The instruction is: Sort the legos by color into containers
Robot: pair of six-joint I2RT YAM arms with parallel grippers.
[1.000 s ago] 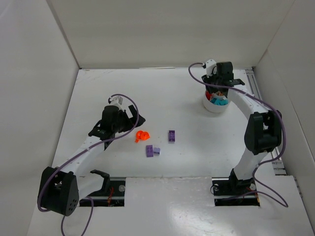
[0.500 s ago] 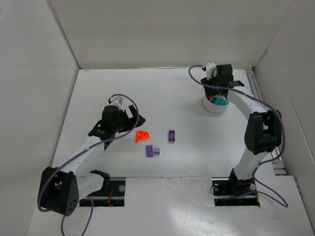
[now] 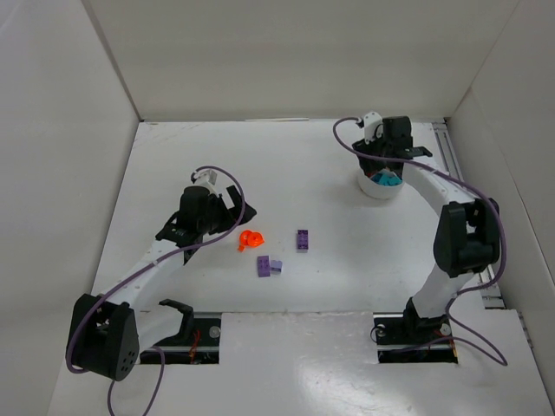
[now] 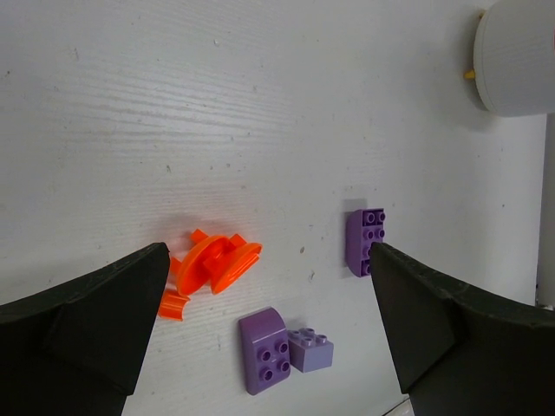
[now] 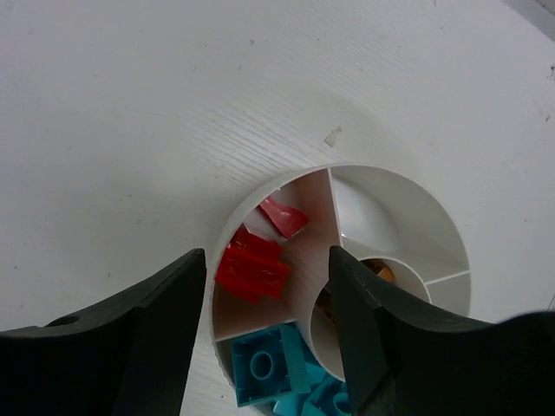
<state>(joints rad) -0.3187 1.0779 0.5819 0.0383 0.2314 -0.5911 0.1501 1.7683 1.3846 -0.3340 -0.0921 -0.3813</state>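
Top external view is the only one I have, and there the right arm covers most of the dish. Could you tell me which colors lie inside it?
Observer: The right wrist view looks straight down into the dish. One wedge holds red legos, and the wedge beside it holds teal legos.
Operator: Is there a free wedge for the purple ones?
Observer: Yes. The far wedge, on the other side of the red one, shows only its bare white floor.
Operator: Does the right gripper carry anything?
Observer: No. The right gripper hangs open above the dish, with nothing between its fingers.
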